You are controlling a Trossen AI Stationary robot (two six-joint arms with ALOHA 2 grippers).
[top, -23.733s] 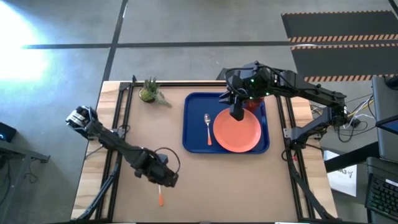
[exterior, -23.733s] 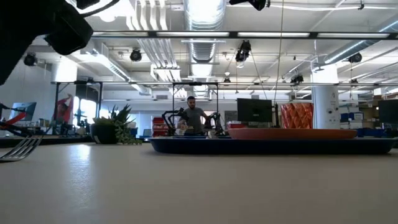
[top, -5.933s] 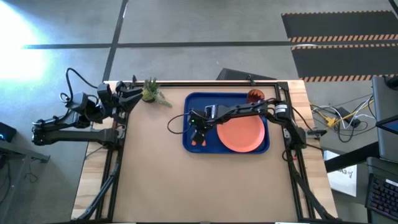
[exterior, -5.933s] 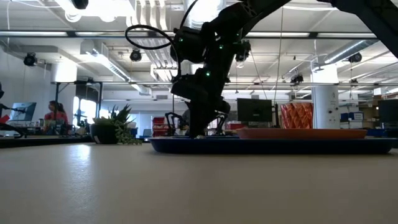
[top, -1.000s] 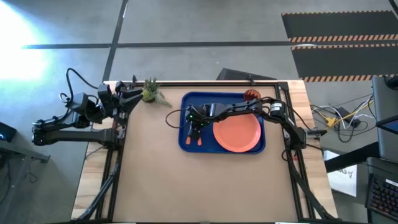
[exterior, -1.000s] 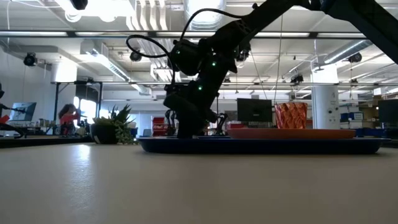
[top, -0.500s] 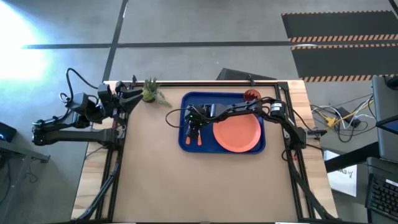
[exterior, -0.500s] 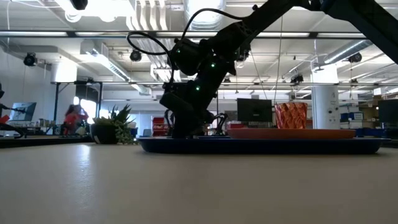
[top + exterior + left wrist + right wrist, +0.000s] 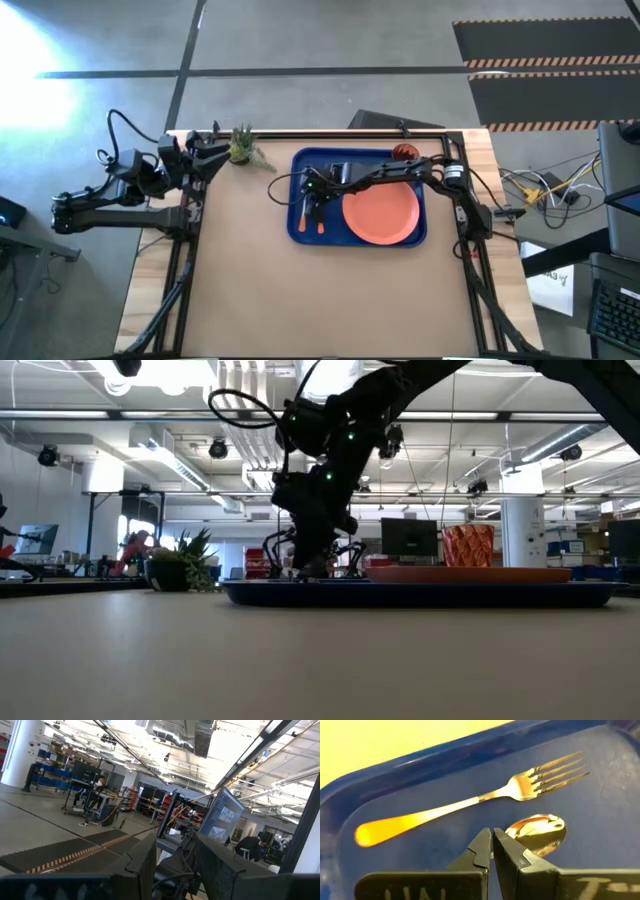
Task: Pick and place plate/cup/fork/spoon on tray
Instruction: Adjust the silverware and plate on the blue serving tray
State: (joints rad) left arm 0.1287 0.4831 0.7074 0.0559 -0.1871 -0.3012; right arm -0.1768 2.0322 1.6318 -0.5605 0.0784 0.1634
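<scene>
The blue tray (image 9: 300, 165) lies at the table's far right and holds the salmon-pink plate (image 9: 381, 214), with the dark red cup (image 9: 404, 153) at the tray's far right corner. The orange-handled fork (image 9: 470, 805) and the spoon (image 9: 538, 833) lie side by side on the tray's left part, the fork (image 9: 304, 216) nearer the rim and the spoon (image 9: 320, 216) nearer the plate. My right gripper (image 9: 492, 840) is shut and points down just over the spoon's neck. My left gripper (image 9: 175, 865) is open and empty at the table's far left corner. My right gripper's shut fingertips (image 9: 482, 842) stand over the spoon's neck, just behind its head (image 9: 540, 827), coming from above. I cannot tell whether they touch it. The spoon lies flat on the tray floor, its handle hidden under the fingers.
A small green potted plant (image 9: 241, 147) stands at the far edge, left of the tray. The bare brown tabletop (image 9: 250, 290) spreads across the near half. In the low view a person (image 9: 135, 550) shows in the room behind.
My right gripper has risen a little and come more upright over the tray's left part, shifting slightly toward the table's right. The tray, fork, spoon, plate and cup have stayed where they were.
</scene>
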